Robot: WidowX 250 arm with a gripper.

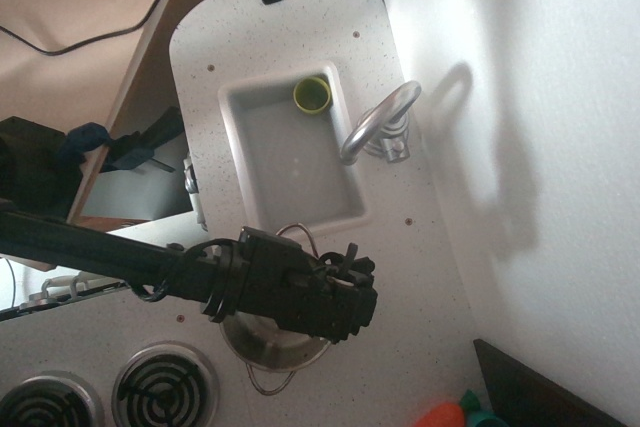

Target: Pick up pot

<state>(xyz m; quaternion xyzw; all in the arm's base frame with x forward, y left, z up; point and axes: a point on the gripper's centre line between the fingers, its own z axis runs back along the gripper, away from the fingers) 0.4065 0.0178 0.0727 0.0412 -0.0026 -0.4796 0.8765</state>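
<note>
no writing or label can be read anywhere. nearest the camera, the black gripper hangs right over the pot, hiding most of it; its jaws are hidden from this angle, so i cannot tell whether it is open, closed, or touching the pot. the pot sits on the speckled white bench, just beside the stove burner and near the sink. farther off, a yellow-green cup lies in the sink's far corner, with the curved faucet beside the basin.
</note>
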